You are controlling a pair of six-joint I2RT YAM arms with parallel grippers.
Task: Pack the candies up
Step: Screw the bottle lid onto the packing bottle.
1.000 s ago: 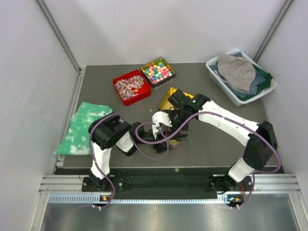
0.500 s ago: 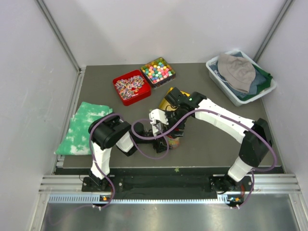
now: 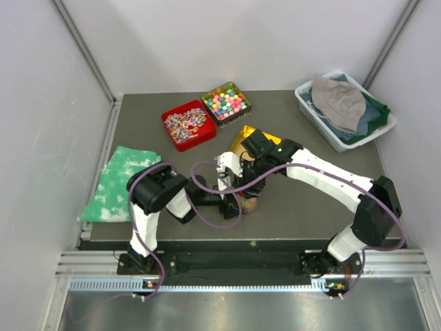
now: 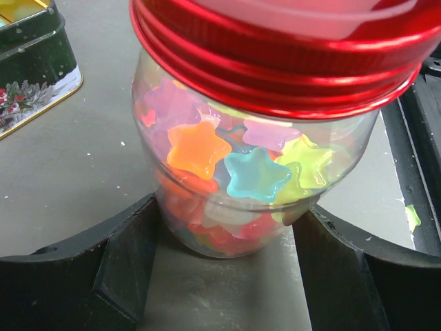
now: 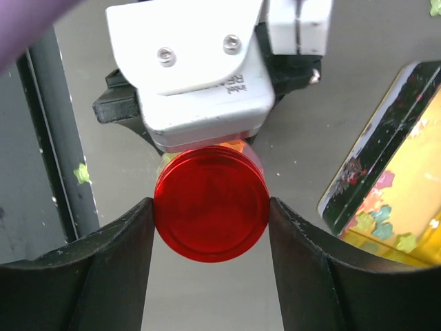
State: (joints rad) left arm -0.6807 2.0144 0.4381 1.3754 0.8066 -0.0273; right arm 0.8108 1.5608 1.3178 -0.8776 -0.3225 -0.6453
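One legible marking found: small dark print on the white camera housing (image 5: pixel 200 76), far centre in the right wrist view. It reads "intel RE" — the remaining letters are too small and blurred and cannot be read.

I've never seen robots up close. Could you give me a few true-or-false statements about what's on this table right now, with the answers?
1. The jar holds star-shaped candies. True.
2. The lid on the jar is blue. False: it is red.
3. The left gripper has the jar's body between its fingers. True.
4. The right gripper is reaching into the bin at the far right. False: its fingers sit against both sides of the lid.
5. The bin is full of candies. False: it holds clothes.
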